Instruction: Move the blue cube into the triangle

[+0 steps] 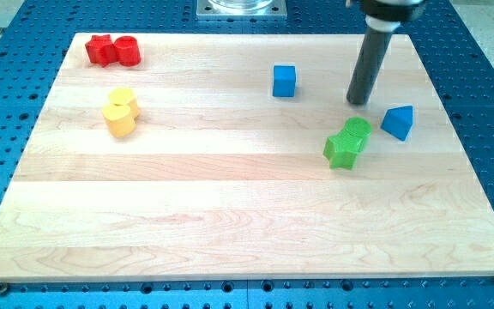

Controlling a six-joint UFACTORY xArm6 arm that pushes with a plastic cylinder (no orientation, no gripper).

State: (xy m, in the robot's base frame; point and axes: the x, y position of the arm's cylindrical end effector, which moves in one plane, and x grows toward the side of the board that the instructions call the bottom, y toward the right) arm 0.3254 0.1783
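Observation:
The blue cube [284, 81] stands on the wooden board toward the view's top, right of centre. The blue triangle block [398, 122] lies near the board's right edge, lower and to the right of the cube. My tip [358, 101] touches the board between them, to the right of the cube and up-left of the triangle, apart from both. The dark rod rises from the tip toward the view's top.
Two green blocks [348, 142] sit touching just below my tip, left of the triangle. Two yellow blocks [121, 112] sit at the left. Two red blocks [113, 51] sit at the top left corner. The wooden board [230, 215] lies on a blue perforated table.

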